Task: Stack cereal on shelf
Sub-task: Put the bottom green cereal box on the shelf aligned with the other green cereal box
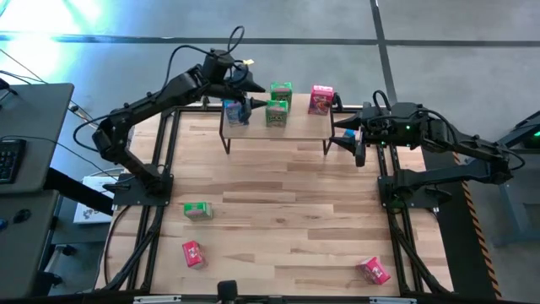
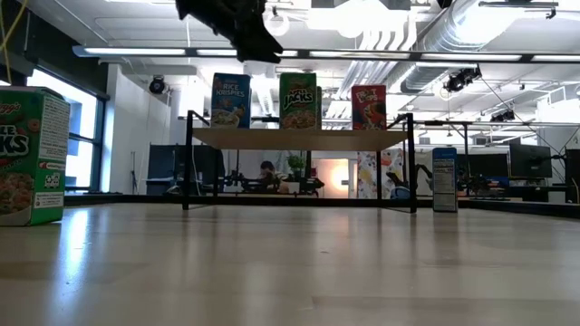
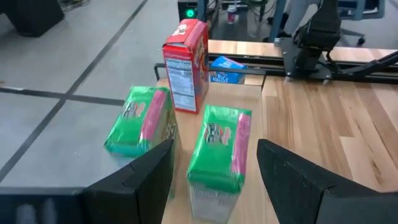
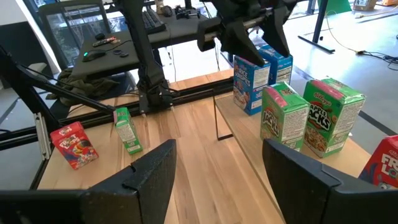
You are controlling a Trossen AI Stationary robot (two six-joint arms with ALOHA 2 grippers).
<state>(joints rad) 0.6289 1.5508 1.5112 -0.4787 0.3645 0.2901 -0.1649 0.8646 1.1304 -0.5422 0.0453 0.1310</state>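
Blue, green and red printed cereal boxes (image 1: 279,103); light wooden shelf (image 1: 295,128), black legs.

**Room around the work table**

Grey concrete floor (image 1: 472,51), smooth, crossed by dark seam lines. Bright glare patch on the floor at the far left. A dark desk (image 1: 29,127) stands left of the table, with a keyboard (image 1: 7,160) at its edge. Low view: open industrial ceiling, pale exposed ducts (image 2: 471,36), long strip lights (image 2: 362,56). Tall windows (image 2: 86,136) on the left, daylight coming through. Monitors (image 2: 530,161) on desks at the far right. A person (image 2: 265,170) sits in the distance, small and dim.
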